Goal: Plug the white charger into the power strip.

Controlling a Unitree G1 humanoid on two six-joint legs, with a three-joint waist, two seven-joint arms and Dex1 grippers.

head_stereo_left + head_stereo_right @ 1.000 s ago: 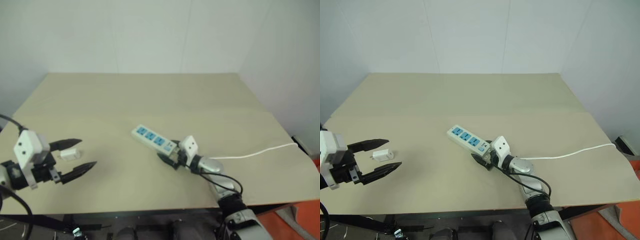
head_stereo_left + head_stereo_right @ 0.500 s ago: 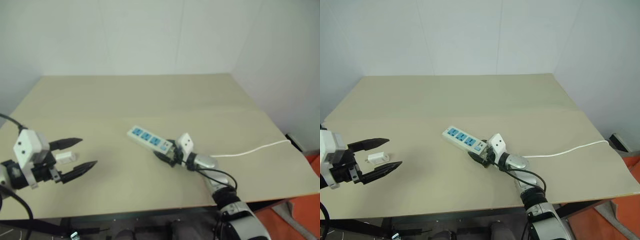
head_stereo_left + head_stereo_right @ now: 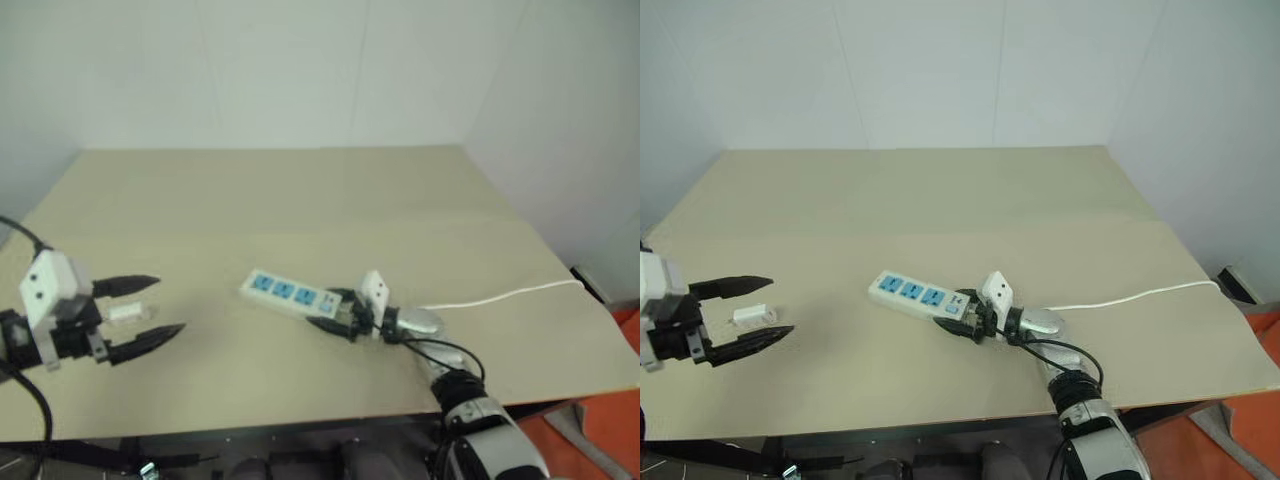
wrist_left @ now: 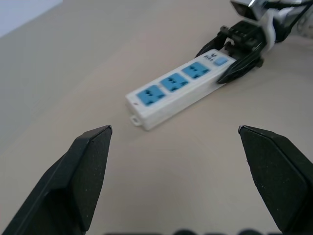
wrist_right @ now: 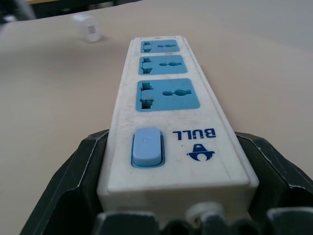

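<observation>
The power strip (image 3: 912,295) is clamped at its switch end by the right gripper (image 3: 962,318); the left gripper (image 3: 745,316) fingers are spread wide high above the white charger (image 3: 750,315), at 9 o'clock on the desk (image 3: 940,200).

One white charger (image 3: 750,316) and one power strip (image 3: 919,297) with three blue sockets and one cord (image 3: 1135,297). Both lie on one table (image 3: 940,200). Two grippers: the left gripper (image 3: 740,317), the right gripper (image 3: 962,315).

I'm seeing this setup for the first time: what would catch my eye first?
The white power strip with blue sockets lies mid-table, its switch end clamped between the right gripper's black fingers, its cord trailing right. Near the table's left edge, the left gripper hangs wide open high above the small white charger.
</observation>
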